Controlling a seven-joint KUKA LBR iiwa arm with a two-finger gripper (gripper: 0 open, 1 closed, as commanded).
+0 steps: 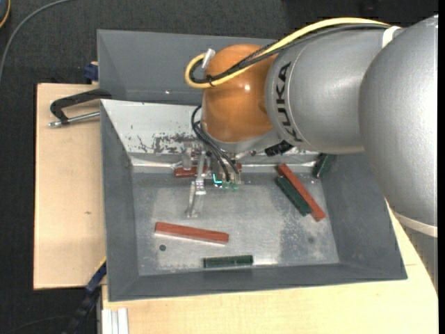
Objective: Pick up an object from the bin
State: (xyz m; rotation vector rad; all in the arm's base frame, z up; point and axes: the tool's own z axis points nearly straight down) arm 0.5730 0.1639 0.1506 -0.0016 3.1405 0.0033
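Arm lettered KUKA, pincer above bin floor

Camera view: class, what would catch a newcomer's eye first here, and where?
The big silver KUKA arm with its orange wrist cover looms at the upper right, its claw hanging over the back middle of the grey bin. On the bin's floor lie a red-brown flat stick front left, a dark green bar by the front wall, and a red stick beside a green stick at the right.

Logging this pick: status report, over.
Gripper low over bin floor, back centre. Long red stick flat in front, untouched. Nothing between them.
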